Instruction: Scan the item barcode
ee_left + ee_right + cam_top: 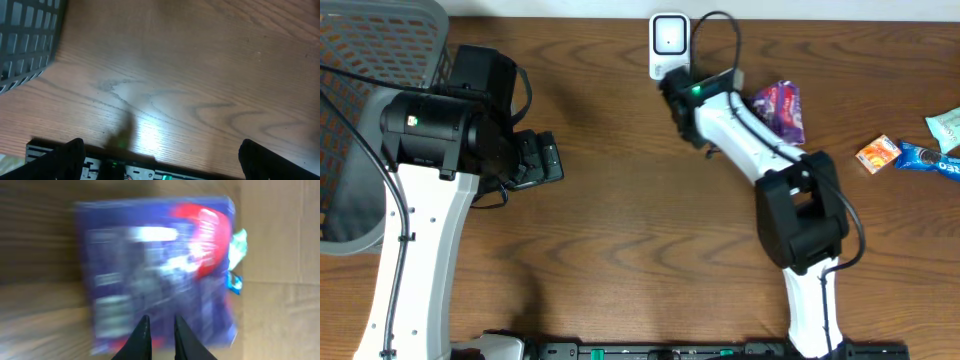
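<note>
A purple snack bag (781,108) with red print lies on the wooden table beside my right arm, to the right of the white barcode scanner (668,40) at the table's far edge. In the right wrist view the bag (150,265) takes up the middle of the frame and is blurred. My right gripper (159,322) points at it, its fingers a narrow gap apart with nothing between them. My left gripper (535,160) hangs wide open over bare wood at the left (160,155), holding nothing.
A grey mesh basket (360,100) stands at the far left, its corner showing in the left wrist view (25,40). Near the right edge lie an orange packet (876,153), a blue cookie packet (925,158) and a teal packet (945,125).
</note>
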Controlling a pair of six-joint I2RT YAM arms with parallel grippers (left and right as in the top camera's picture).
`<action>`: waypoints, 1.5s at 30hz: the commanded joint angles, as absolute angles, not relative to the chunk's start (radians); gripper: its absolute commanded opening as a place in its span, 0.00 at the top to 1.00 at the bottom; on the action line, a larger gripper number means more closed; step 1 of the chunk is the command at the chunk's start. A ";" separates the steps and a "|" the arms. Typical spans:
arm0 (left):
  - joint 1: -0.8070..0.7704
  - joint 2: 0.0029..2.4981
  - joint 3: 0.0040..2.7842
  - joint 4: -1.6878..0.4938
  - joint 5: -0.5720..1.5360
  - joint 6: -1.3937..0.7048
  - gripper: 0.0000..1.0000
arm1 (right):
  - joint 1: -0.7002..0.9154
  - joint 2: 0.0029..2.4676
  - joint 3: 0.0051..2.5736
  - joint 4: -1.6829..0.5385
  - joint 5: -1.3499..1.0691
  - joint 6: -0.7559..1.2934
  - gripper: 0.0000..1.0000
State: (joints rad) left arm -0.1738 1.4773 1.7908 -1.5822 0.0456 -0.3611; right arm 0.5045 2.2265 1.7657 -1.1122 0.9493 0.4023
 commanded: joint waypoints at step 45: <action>-0.171 1.483 1.791 -1.585 0.033 -0.348 0.02 | 0.216 2.431 1.762 -0.793 0.786 0.036 0.48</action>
State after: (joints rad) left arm -0.1738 1.4773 1.7908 -1.5818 0.0456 -0.3611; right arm 0.2340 2.3817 1.7664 -0.7845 0.8776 0.0547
